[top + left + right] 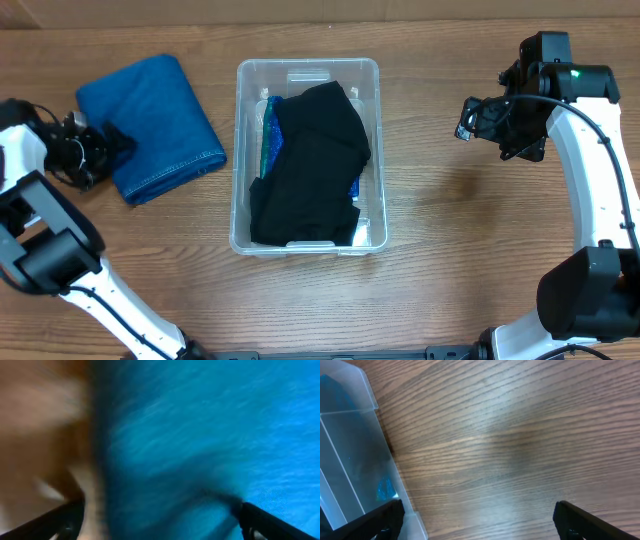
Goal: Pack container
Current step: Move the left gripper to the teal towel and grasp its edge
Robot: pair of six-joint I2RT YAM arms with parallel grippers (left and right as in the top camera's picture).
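While the container [350,78] sits at the middle of the table [450,230], somewhat closer to the far edge than to the edge where the arms are mounted, both arms are off to its sides. A black garment [310,165] fills most of the container, lying over a blue-green item [266,140] that shows along the container's left wall.

A folded blue cloth [150,120] lies flat toward the far left corner of the table, apart from the container. The left tool [112,143] is at the left-hand edge of this cloth. In the blurred left wrist view its fingers [65,517] stand wide apart with the blue fabric spread between them, and they are not closed on it.

The right tool [468,118] hangs over bare wood between the container and the right edge of the table. Its fingers [580,520] are spread wide with nothing between them, and a corner of the container shows at the left of the right wrist view.
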